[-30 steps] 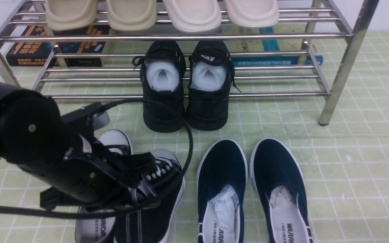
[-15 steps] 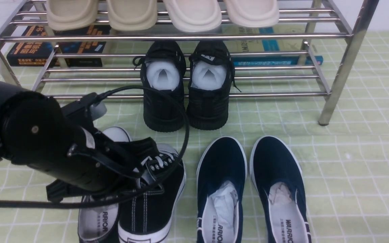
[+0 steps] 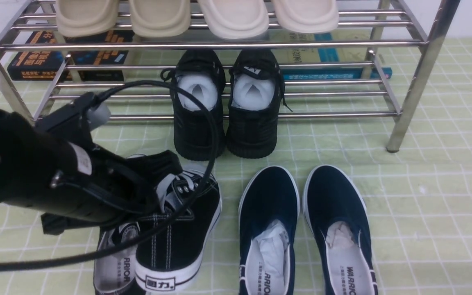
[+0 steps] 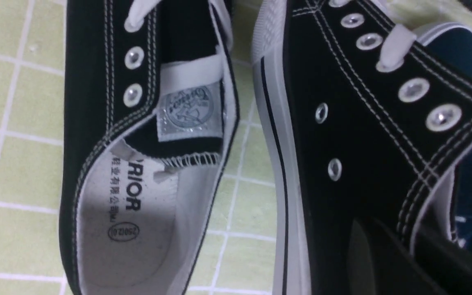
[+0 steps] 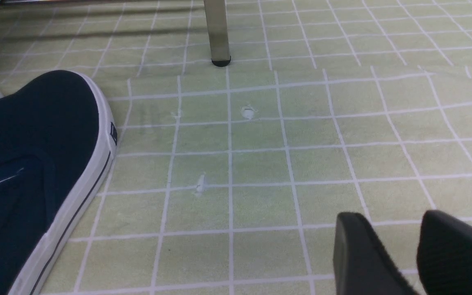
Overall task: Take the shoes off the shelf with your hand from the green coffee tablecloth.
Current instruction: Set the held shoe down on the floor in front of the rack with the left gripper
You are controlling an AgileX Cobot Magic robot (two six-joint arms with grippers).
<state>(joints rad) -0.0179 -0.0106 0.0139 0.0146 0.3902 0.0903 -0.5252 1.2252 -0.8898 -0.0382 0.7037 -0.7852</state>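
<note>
Both black-and-white lace-up shoes lie on the green coffee tablecloth [image 3: 424,205], in front of the steel shelf [image 3: 219,44]. My left gripper [image 3: 166,196], the black hand, is shut on the side wall of the right-hand shoe [image 3: 178,246]. That shoe is tipped with its heel raised, leaning toward its partner [image 3: 115,266]. In the left wrist view one finger lies outside the shoe [image 4: 363,143] and one inside its opening, at the gripper [image 4: 400,241]. The partner [image 4: 137,184] lies flat. My right gripper [image 5: 400,246] hovers open over bare cloth.
All-black sneakers [image 3: 197,123] stuffed with white paper stand half on the lower tier. Navy slip-ons [image 3: 268,213] sit to the right of the held shoe, one showing in the right wrist view [image 5: 35,143]. Beige slippers [image 3: 236,16] fill the top tier; books [image 3: 68,57] lie behind. A shelf leg [image 5: 217,32] stands ahead.
My left gripper has risen with the shoe's side wall in it. The shoe has tipped, and its heel now shows in the front view.
</note>
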